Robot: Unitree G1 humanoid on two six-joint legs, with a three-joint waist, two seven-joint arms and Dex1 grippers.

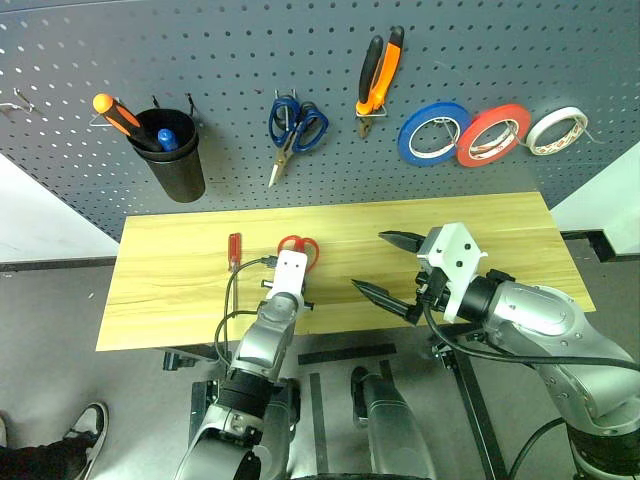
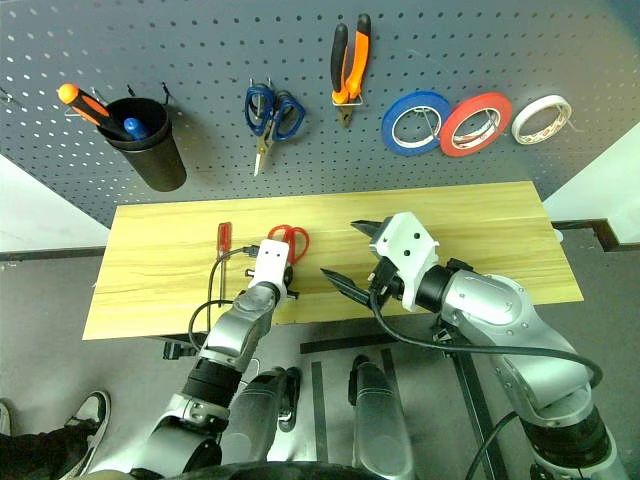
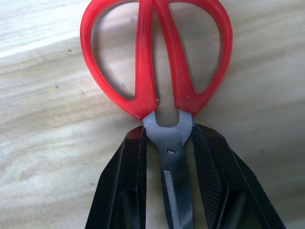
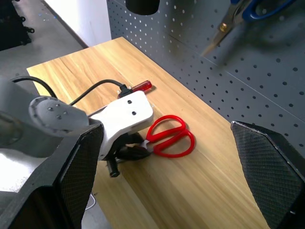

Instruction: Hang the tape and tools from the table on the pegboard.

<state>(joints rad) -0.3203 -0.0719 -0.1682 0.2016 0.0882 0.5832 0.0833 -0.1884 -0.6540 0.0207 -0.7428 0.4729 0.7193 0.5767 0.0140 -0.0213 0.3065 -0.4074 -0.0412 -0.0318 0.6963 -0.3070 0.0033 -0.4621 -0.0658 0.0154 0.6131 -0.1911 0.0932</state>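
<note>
We see the left end effector (image 3: 167, 157) clamped on the blades of the red-handled scissors (image 1: 298, 247), lying mid-bench on the light wooden plank bench (image 1: 180, 290). The right end effector (image 1: 392, 268) hangs spread wide just right of them.

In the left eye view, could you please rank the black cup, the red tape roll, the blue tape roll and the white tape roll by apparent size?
1. Black cup, clearly the largest.
2. Red tape roll and blue tape roll: they look alike, so I would not rank them.
3. White tape roll, the smallest.
All hang on the pegboard.
</note>
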